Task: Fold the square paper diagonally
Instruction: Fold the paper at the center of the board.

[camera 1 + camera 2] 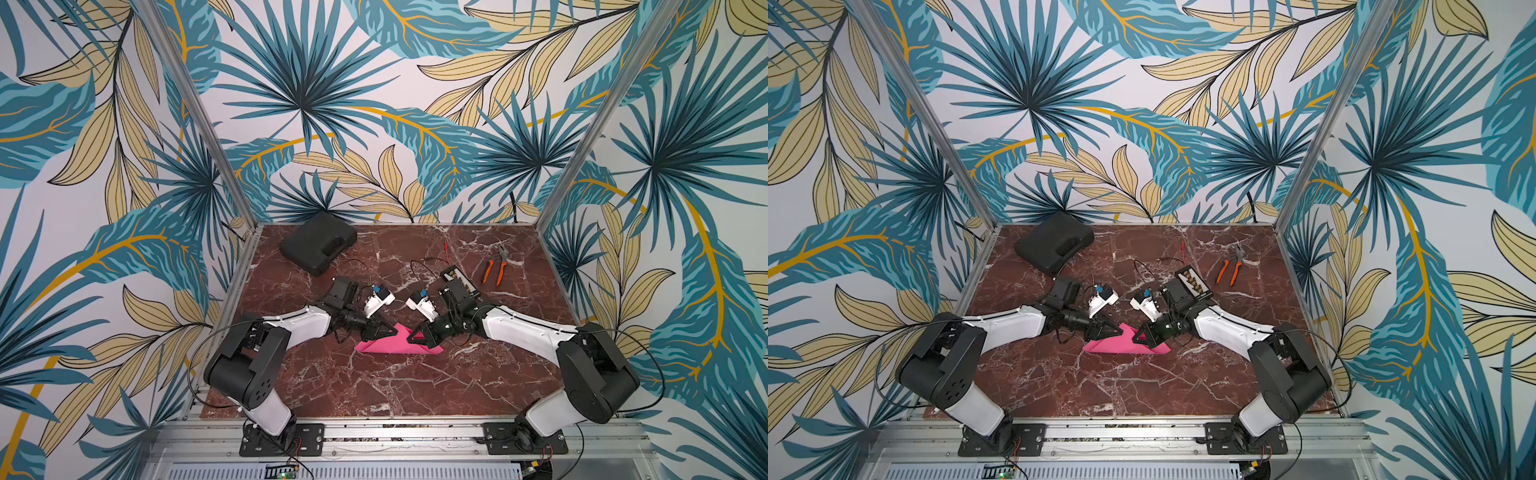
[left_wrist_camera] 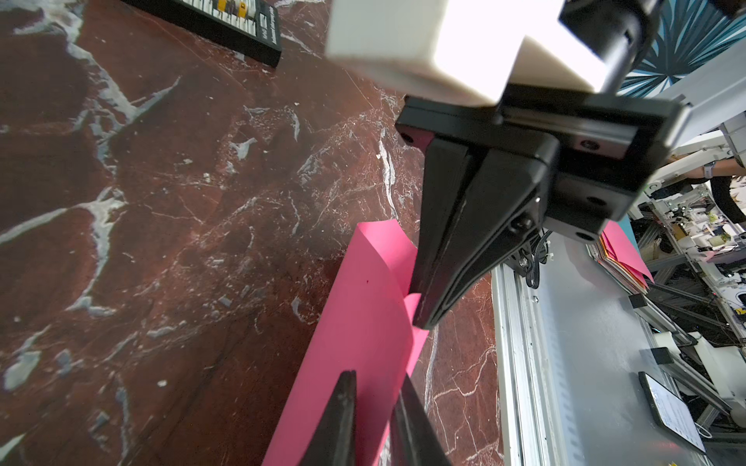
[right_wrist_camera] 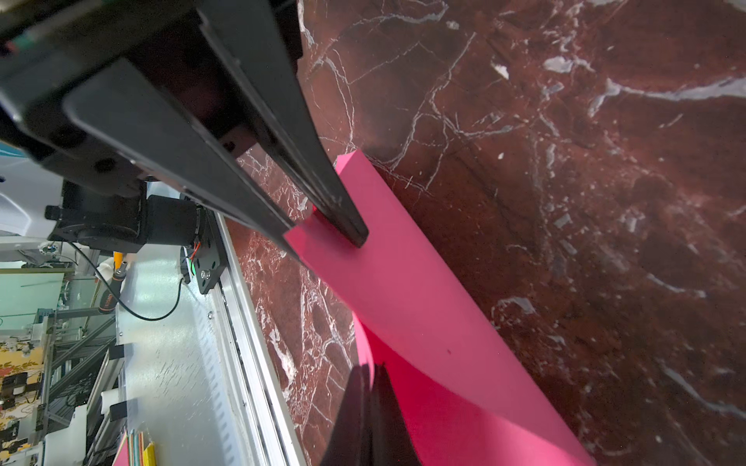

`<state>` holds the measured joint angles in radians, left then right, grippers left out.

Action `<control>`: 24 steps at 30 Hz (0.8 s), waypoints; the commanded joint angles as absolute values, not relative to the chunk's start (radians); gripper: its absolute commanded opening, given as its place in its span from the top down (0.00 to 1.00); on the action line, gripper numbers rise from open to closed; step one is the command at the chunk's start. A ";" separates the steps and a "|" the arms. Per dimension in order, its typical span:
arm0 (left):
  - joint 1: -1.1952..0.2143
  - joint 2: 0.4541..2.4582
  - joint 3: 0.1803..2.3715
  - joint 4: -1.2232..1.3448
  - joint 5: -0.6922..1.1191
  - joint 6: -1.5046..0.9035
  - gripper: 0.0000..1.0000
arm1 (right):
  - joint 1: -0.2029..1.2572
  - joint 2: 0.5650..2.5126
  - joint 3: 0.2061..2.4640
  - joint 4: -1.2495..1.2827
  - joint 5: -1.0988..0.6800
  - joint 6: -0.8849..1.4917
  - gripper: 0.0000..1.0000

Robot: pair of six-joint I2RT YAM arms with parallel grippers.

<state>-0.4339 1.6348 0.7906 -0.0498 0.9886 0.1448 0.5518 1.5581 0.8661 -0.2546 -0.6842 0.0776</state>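
**Paper** (image 1: 390,345) on the marble table (image 1: 374,395), nearer my bases than the case (image 1: 318,247) and to its right. The sheet is pink and doubled over into a low triangle in both top views (image 1: 1121,343). Its long edge lies on the side away from the case. The upper layer bows up off the lower one and is not pressed flat, as my right wrist view shows (image 3: 424,302).

**Left gripper** (image 1: 392,330) at the end of the paper closer to the case. Its fingers (image 3: 319,181) stand a little apart. One tip rests on the upper layer and the other sits at that layer's edge, with marble showing in the gap. My left wrist view gives the same gap (image 2: 375,377), with pink behind it.

**Right gripper** (image 1: 410,338) at the end farther from the case. Its fingers are pressed together and clamped on the curled edge of the sheet. This is seen from my left wrist (image 2: 422,320) and from its own wrist (image 3: 369,367).

The two grippers are near each other but not touching.

**Other items.** Pliers (image 1: 496,268) with orange handles and a tray (image 1: 459,276) lie well to the right of the case, apart from the paper.
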 commanded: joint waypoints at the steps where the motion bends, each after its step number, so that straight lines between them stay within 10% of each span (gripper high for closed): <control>1: -0.432 1.648 0.819 -0.064 1.002 0.148 0.81 | 0.559 1.560 0.887 -0.284 -0.676 0.059 1.00; 24: -0.432 1.655 0.824 -0.062 1.002 0.140 0.81 | 0.559 1.569 0.899 -0.314 -0.672 0.037 1.00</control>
<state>-0.4339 1.6444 0.7998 -0.0513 0.9886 0.1410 0.5537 1.5581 0.8867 -0.2878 -0.6838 0.0601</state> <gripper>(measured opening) 0.192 0.050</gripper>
